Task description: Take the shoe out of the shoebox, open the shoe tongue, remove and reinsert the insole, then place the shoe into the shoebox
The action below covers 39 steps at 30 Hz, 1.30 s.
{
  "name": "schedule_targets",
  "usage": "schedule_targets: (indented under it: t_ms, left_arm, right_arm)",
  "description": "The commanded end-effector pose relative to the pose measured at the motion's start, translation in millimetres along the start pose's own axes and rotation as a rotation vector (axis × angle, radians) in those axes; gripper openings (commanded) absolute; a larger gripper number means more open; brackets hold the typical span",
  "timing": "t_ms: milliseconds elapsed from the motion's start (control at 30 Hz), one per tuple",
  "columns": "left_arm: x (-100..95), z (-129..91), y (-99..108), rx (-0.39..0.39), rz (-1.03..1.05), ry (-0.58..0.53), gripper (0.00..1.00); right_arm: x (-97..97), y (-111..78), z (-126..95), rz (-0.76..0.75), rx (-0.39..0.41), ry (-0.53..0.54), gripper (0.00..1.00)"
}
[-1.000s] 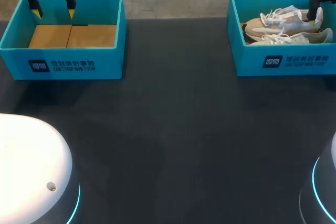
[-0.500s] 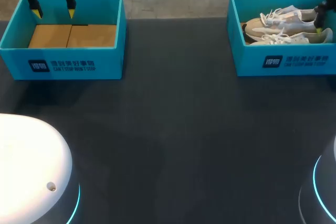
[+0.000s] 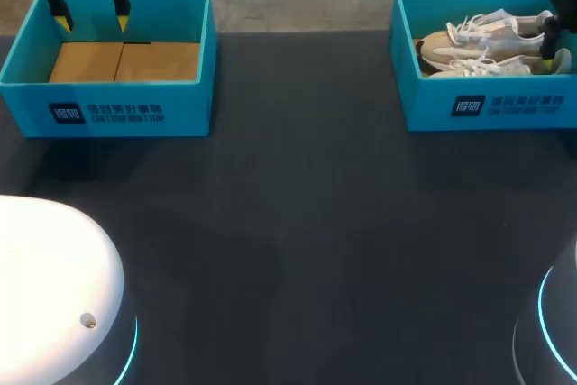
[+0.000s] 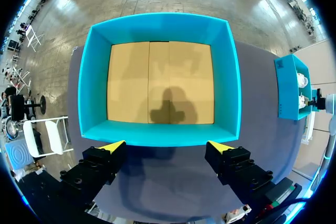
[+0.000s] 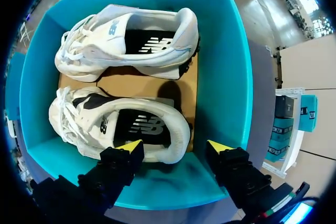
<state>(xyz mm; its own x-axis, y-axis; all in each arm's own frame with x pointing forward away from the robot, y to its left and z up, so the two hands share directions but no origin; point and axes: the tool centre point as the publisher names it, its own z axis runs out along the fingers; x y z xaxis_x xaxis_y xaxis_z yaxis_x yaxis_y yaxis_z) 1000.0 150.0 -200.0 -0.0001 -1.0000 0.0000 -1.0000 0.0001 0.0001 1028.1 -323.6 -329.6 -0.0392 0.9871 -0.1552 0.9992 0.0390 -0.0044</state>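
Two white and beige shoes (image 3: 482, 47) lie side by side in the blue shoebox (image 3: 487, 105) at the table's far right. My right gripper (image 3: 548, 42) hangs inside that box at the heel end. In the right wrist view its yellow tips straddle the heel of the nearer shoe (image 5: 105, 121). One tip overlaps that shoe's side, the other stands clear behind the heel, so my right gripper (image 5: 175, 146) is open. The other shoe (image 5: 126, 38) lies ahead of it. My left gripper (image 3: 91, 20) is open above the near rim of the other box.
A second blue box (image 3: 117, 110) at the far left holds only a cardboard floor (image 4: 157, 85). My left gripper (image 4: 165, 145) hovers over its near wall (image 4: 157, 132). The dark table (image 3: 297, 223) stretches between the two boxes.
My right gripper has sunk lower into the shoebox beside the heels, and its fingers have drawn somewhat closer together. The left arm has not moved.
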Motion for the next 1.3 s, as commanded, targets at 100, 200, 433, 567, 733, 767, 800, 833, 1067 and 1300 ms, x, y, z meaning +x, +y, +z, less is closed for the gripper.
schedule_targets:
  t_ms: [100, 200, 433, 567, 733, 767, 800, 833, 1067, 1300]
  left_arm:
    - [0.0, 0, 0, 0.0, 0.0, 0.0, 1.0]
    - [0.0, 0, 0, 0.0, 0.0, 0.0, 1.0]
    - [0.0, 0, 0, 0.0, 0.0, 0.0, 1.0]
    - [0.0, 0, 0, 0.0, 0.0, 0.0, 1.0]
    - [0.0, 0, 0, 0.0, 0.0, 0.0, 1.0]
    - [0.0, 0, 0, 0.0, 0.0, 0.0, 1.0]
    - [0.0, 0, 0, 0.0, 0.0, 0.0, 1.0]
    - [0.0, 0, 0, 0.0, 0.0, 0.0, 1.0]
    - [0.0, 0, 0, 0.0, 0.0, 0.0, 1.0]
    - [0.0, 0, 0, 0.0, 0.0, 0.0, 1.0]
  right_arm:
    - [1.5, 6.9, 7, -0.004, 0.009, -0.003, 0.76]
    - [1.1, 8.6, 11, -0.005, 0.012, -0.003, 0.77]
    - [-1.4, 10.3, 17, 0.004, 0.017, 0.009, 0.73]
    - [-0.7, 10.5, 21, 0.003, 0.018, 0.015, 0.73]
    - [-0.2, 8.7, 28, 0.002, 0.029, 0.022, 0.7]
    - [-0.4, 8.2, 29, 0.002, 0.03, 0.023, 0.71]
    - [-0.6, 7.7, 30, 0.002, 0.031, 0.023, 0.69]
    - [-0.7, 7.2, 31, 0.002, 0.034, 0.025, 0.69]
    - [-0.7, 5.8, 39, 0.007, 0.046, 0.035, 0.69]
    - [1.5, 5.3, 46, 0.009, 0.053, 0.046, 0.71]
